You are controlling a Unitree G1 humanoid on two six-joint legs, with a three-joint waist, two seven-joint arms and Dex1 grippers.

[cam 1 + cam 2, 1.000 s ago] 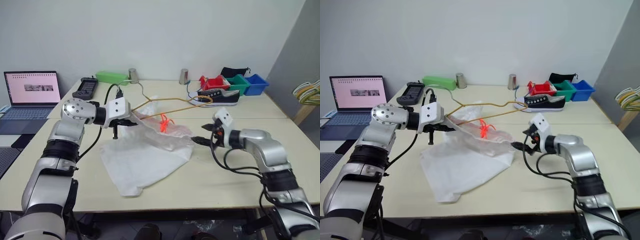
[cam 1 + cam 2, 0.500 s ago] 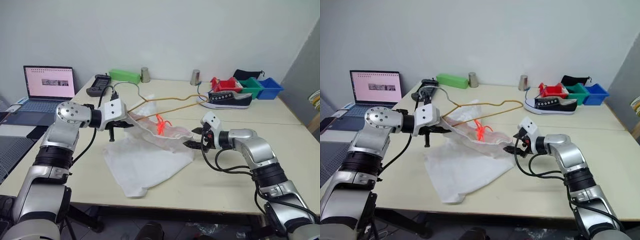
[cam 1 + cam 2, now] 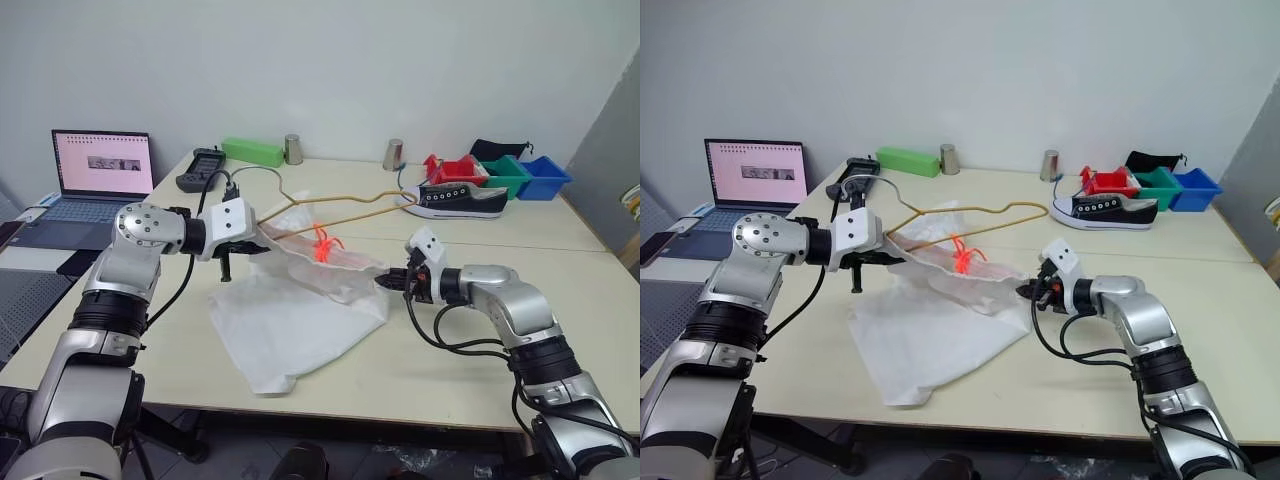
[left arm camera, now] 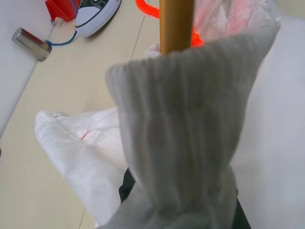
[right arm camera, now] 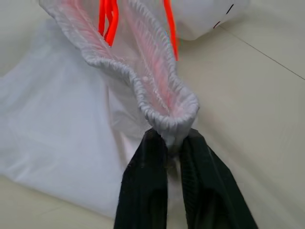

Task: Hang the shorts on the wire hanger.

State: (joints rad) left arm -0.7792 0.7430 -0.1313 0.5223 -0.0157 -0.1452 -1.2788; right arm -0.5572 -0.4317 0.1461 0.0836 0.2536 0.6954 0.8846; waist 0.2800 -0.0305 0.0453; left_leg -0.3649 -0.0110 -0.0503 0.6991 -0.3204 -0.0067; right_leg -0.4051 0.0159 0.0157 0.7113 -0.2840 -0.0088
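Partly done; left gripper (image 3: 243,247) pinched shorts (image 3: 290,320) waistband together with wire hanger (image 3: 340,210) above table (image 3: 480,350); right gripper (image 5: 167,141) clamped on waistband's other end; legs lay on table; hanger likely not through yet.

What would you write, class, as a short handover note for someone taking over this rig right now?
Left pincer: shut on the shorts waistband together with the wire hanger.
Right pincer: shut on the other end of the waistband.
Shorts: waistband lifted and stretched between both pincers, legs lying on the table.
Hanger: held up over the table, hook pointing away from the robot.
Done: both ends gripped.
Left: get the shorts hung on the hanger, then release.
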